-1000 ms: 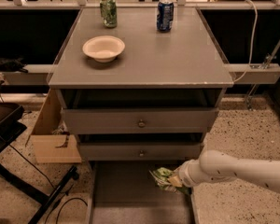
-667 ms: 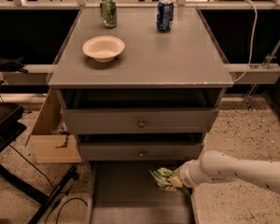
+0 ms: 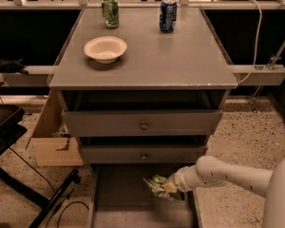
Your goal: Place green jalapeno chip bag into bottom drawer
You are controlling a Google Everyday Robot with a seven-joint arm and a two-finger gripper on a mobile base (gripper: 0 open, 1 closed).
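While the bottom drawer (image 3: 116,198) stands pulled open at lower centre, the green jalapeno chip bag (image 3: 156,184) sits over its right side, sticking out leftward from the gripper (image 3: 172,188); fingers pinching the bag's right end, arm reaching in from the right.

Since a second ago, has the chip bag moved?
Yes, a little. The green jalapeno chip bag, held in the claw, has shifted down and left, farther below the lower drawer knob, over the bottom drawer.

White arm (image 3: 228,175) extended low from the right, pointing left; gripper (image 3: 173,186) at its tip clamped on chip bag (image 3: 156,184).
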